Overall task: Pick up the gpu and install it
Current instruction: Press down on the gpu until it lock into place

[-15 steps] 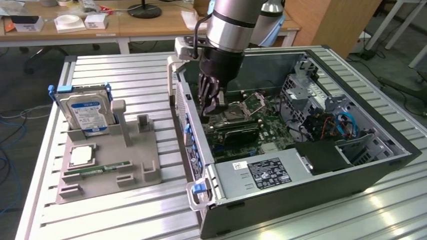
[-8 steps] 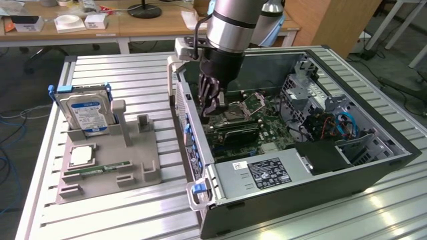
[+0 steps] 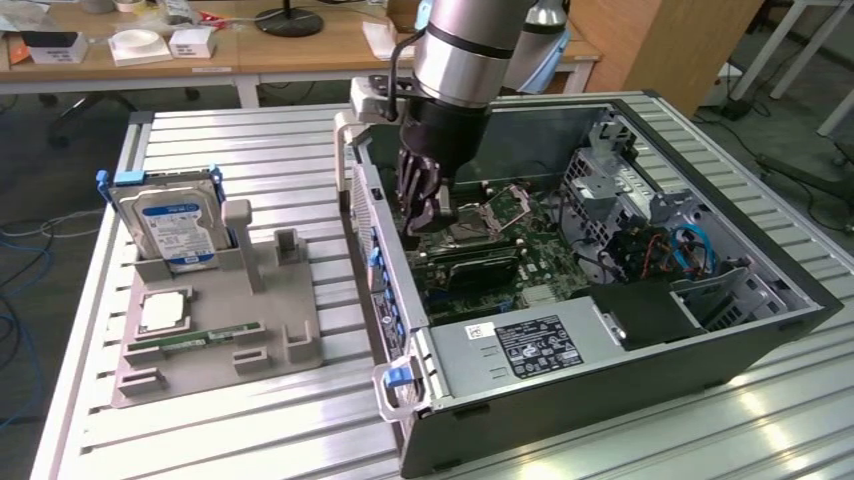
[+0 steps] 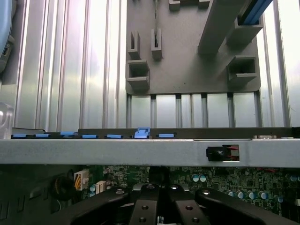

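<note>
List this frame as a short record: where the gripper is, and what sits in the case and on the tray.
gripper: lowered inside the open computer case, just above the motherboard
grasp: cannot tell
case: lying on its side, side panel off, power supply at the near end
tray: grey, on the exterior view's left of the case
hard drive: blue-labelled, upright in the tray
CPU: flat in the tray
RAM stick: beside the CPU
</note>
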Robot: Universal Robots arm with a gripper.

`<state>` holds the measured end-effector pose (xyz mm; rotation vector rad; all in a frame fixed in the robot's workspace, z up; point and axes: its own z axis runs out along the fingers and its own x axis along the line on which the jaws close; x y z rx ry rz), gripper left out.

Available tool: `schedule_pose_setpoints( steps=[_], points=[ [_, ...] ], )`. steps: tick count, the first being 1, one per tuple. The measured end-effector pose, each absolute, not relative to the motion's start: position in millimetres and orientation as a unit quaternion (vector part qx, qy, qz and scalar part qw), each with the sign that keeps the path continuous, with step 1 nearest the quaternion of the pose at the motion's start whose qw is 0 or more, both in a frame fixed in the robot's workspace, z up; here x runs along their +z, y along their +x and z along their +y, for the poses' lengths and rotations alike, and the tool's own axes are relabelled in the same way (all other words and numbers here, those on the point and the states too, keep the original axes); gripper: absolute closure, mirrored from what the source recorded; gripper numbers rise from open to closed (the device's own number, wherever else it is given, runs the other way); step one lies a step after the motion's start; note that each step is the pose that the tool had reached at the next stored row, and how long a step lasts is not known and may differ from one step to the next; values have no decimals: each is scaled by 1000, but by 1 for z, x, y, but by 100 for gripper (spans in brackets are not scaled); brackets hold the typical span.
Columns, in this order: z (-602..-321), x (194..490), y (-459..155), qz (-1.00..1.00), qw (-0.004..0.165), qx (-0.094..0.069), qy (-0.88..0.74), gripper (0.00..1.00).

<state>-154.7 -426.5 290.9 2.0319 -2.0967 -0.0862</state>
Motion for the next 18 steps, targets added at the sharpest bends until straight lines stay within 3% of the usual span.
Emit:
schedule_pose_setpoints(
  steps=[7,18],
  points=[
    [-427,298,-153,-713,116,-35,691,90],
    [-434,298,-137,-707,144,-62,689,90]
  ],
)
